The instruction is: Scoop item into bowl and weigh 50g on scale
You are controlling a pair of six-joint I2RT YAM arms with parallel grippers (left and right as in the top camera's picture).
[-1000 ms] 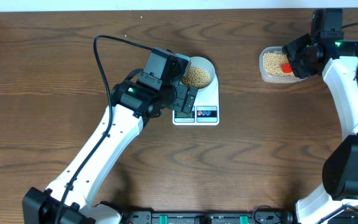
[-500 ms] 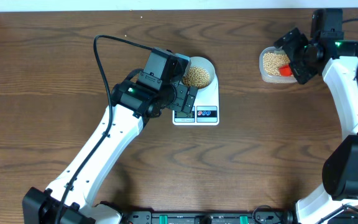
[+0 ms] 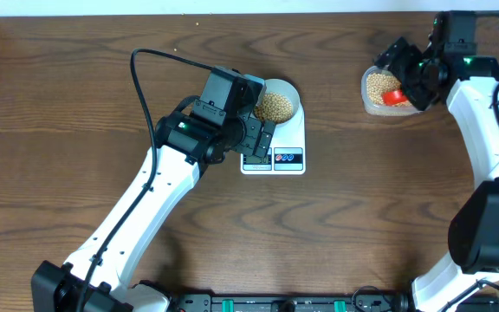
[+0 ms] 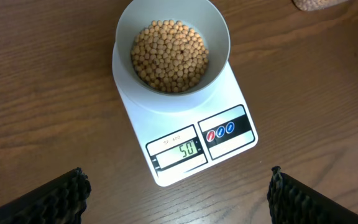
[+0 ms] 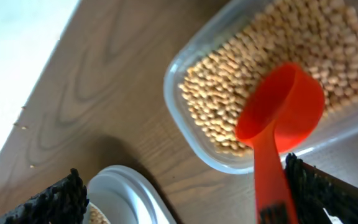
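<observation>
The right claw [image 3: 404, 78] has just spread wide, leaving the red scoop [image 5: 278, 112] in the clear tub [image 5: 173, 106], while the left claw [image 4: 176, 186] hangs wide and empty over the scale [image 4: 135, 106], whose display [image 4: 188, 149] reads 50 under the bowl [image 4: 219, 37] of beans [image 4: 169, 56], so the weighing appears complete.

Even bright light, soft shadows, little glare.

A robotics lab bench: 2 white arms, the left arm [image 3: 145, 208] and the right arm [image 3: 492, 130], reach over a wood-grain table [image 3: 76, 113]. A black cable [image 3: 141, 87] loops at upper left, a connector rail [image 3: 284, 304] lines the bottom edge, and a scale [image 3: 288, 139] sits at centre.
</observation>
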